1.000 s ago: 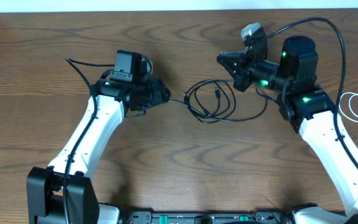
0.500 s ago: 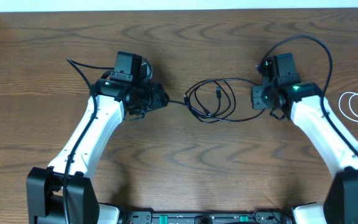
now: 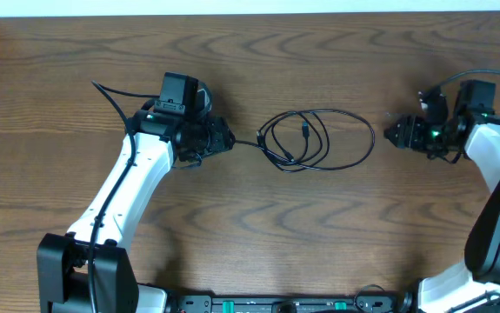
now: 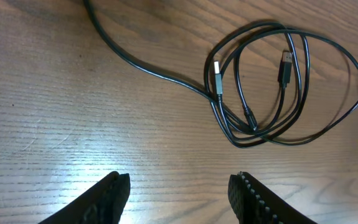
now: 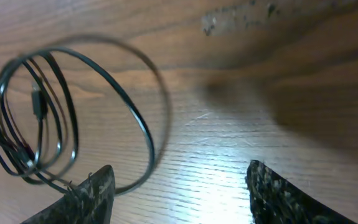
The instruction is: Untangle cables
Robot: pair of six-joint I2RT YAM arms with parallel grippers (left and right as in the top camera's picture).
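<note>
Black cable (image 4: 216, 84) lies coiled mid-table. Left gripper (image 3: 225, 137) and right gripper (image 3: 395, 133) flank it, both released and empty.

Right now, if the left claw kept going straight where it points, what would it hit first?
Probably the black cable: the left gripper, open and empty, faces its trailing strand beside the coil. Its height above the table is unclear.
</note>
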